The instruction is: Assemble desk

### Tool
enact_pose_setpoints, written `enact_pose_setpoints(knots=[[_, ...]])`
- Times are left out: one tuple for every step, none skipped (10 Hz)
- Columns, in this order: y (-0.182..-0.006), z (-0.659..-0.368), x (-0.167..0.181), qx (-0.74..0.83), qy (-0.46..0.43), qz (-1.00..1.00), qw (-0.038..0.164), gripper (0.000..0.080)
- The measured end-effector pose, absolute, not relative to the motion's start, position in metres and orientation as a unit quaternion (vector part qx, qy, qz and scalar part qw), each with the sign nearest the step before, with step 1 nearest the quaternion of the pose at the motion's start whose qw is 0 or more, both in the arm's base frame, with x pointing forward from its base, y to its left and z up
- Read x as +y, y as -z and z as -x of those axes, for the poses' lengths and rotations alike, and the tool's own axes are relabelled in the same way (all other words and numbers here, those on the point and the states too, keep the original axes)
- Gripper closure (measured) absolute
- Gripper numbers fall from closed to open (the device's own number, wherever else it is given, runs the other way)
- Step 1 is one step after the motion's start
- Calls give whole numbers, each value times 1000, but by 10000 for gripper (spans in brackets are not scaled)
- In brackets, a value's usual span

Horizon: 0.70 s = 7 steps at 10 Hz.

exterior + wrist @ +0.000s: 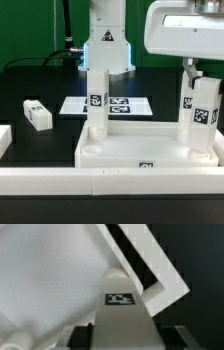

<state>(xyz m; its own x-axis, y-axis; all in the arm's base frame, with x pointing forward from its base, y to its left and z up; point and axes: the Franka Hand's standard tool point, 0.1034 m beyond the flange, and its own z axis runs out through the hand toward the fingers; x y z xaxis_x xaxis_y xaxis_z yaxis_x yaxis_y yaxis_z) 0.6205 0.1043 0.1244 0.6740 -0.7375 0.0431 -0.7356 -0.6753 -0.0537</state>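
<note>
Desk tabletop [140, 143] on table [30, 85]; first leg [95, 100] upright in corner; gripper [192, 80] clamped on second leg [205, 112], upright at exterior view's right corner.

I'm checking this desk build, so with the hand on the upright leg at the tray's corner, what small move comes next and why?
Probably let go of the held leg. The hand grips its top, it stands upright in the corner, and whether it is fully seated cannot be seen.
</note>
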Motion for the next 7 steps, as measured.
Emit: enact_pose_setpoints(knots=[[-124, -621, 105, 456, 32, 889, 20, 512], [-125, -622, 108, 501, 31, 865, 21, 512], [-125, -622, 108, 521, 30, 853, 22, 512], [-125, -623, 108, 523, 31, 851, 22, 512], [-125, -623, 107, 511, 32, 859, 21, 447], [-125, -623, 105, 476, 32, 879, 17, 447], [-125, -623, 106, 470, 31, 882, 15, 258]])
